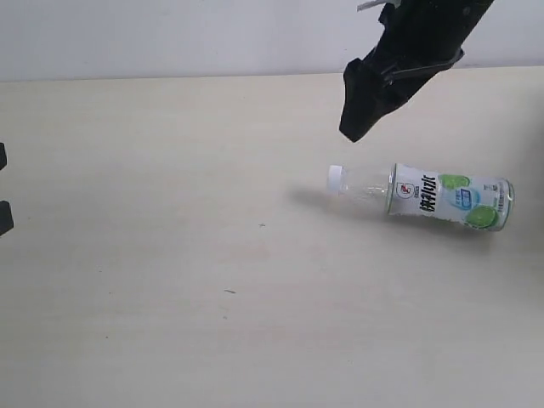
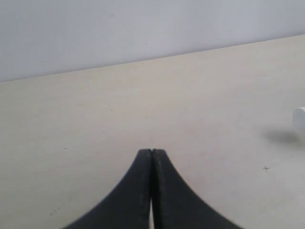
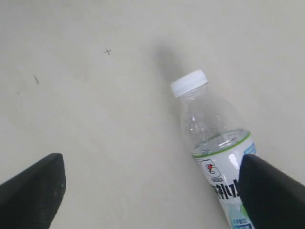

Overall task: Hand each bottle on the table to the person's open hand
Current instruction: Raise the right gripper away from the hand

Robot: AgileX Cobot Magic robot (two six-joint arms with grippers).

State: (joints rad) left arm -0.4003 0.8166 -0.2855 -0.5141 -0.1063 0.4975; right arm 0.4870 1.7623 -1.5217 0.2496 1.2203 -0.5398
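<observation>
One clear bottle [image 1: 425,195] with a white cap and a green-lime label lies on its side on the cream table [image 1: 170,255], cap towards the left. The right wrist view shows this bottle [image 3: 214,143] from above. My right gripper [image 1: 357,119] hangs open in the air above and to the back left of it; one of its fingers [image 3: 271,191] overlaps the label in the right wrist view, the other sits far off to the side. My left gripper [image 2: 152,151] is shut and empty, high over bare table. The other bottles and the person's hand are out of view.
Part of the left arm [image 1: 3,191] shows at the left edge. A pale wall [image 1: 170,34] runs behind the table's far edge. The bottle's white cap [image 2: 300,118] peeks in at the edge of the left wrist view.
</observation>
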